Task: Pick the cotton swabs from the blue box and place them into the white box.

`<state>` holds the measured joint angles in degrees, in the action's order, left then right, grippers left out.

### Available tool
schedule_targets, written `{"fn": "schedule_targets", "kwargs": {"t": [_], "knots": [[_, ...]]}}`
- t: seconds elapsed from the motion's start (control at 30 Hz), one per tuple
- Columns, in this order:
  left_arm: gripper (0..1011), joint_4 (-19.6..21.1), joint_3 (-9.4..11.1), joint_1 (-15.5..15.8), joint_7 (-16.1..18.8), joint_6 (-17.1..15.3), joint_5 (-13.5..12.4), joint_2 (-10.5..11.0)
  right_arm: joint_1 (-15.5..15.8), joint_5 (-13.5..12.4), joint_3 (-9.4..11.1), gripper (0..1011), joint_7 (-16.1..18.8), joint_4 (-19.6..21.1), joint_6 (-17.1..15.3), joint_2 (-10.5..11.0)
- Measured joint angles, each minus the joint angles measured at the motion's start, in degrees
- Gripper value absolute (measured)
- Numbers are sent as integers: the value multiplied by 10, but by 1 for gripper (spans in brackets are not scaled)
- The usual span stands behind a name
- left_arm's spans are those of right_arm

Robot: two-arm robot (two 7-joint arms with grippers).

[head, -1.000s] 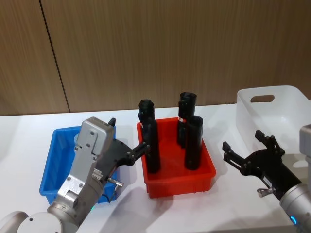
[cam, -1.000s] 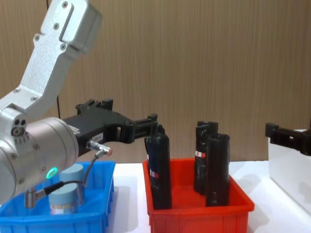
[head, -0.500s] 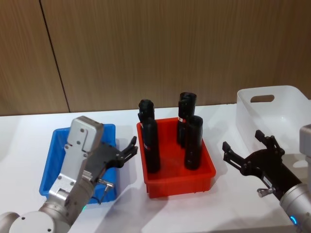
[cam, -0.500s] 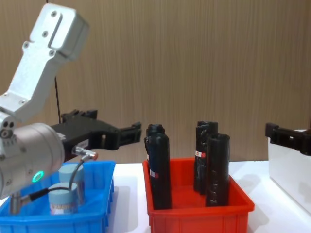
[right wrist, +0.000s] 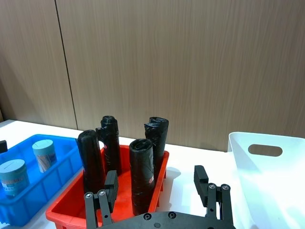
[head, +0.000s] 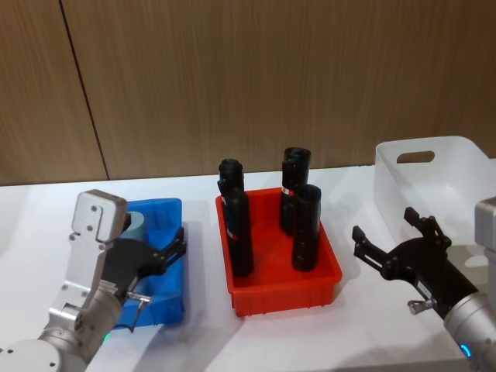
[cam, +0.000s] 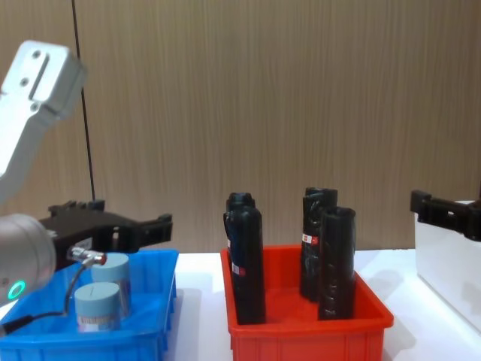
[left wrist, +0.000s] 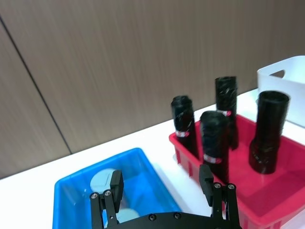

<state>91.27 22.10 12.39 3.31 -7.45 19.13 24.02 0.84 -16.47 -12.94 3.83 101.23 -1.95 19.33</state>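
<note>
Cotton swabs (head: 133, 223) in blue box (head: 167, 206) half hidden behind left gripper (head: 177, 246) — jaws wide, right gripper (head: 384, 222) likewise

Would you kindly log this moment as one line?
left gripper open above blue box | two cotton swabs inside | right gripper open near white box

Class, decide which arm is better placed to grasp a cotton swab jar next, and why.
Left. The open left hand hovers over the blue box near the cotton swabs; the right hand sits by the white box, beyond the red bin.
</note>
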Motion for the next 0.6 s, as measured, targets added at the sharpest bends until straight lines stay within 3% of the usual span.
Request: {"fn": "schedule_targets", "kwargs": {"t": [0.6], "knots": [[1004,-67,-25,16,-25,-19,47,2,0,0,0,1002,0,0,0,0]]}}
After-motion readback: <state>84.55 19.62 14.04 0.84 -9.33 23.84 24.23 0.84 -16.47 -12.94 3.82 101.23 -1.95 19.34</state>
